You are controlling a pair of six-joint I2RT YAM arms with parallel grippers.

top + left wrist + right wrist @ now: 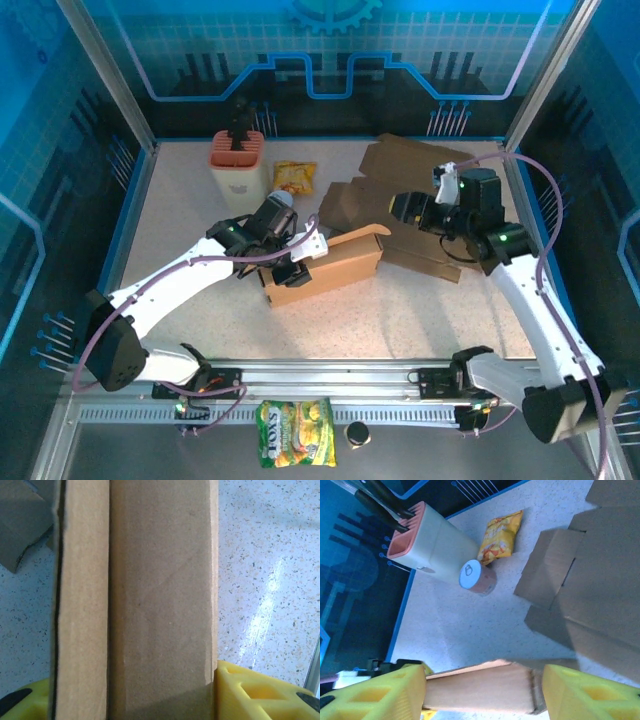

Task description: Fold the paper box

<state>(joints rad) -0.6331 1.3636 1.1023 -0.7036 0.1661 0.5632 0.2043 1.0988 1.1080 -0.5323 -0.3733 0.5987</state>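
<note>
The brown paper box (330, 265) lies in the middle of the table with its long lid flap (355, 236) raised. My left gripper (288, 262) is shut on the box's left end. In the left wrist view the cardboard (160, 600) fills the gap between the yellow fingers (250, 692). My right gripper (397, 208) hovers just past the box's right end, open. In the right wrist view the box (480, 687) lies crosswise beyond the wide-spread yellow fingers (590, 695), and nothing is gripped between them.
Flat cardboard sheets (425, 165) lie at the back right, under and behind the right arm. A knife block (238, 160), a yellow snack bag (294, 177) and a small can (477, 577) stand at the back left. Another snack bag (295, 447) lies off the front rail.
</note>
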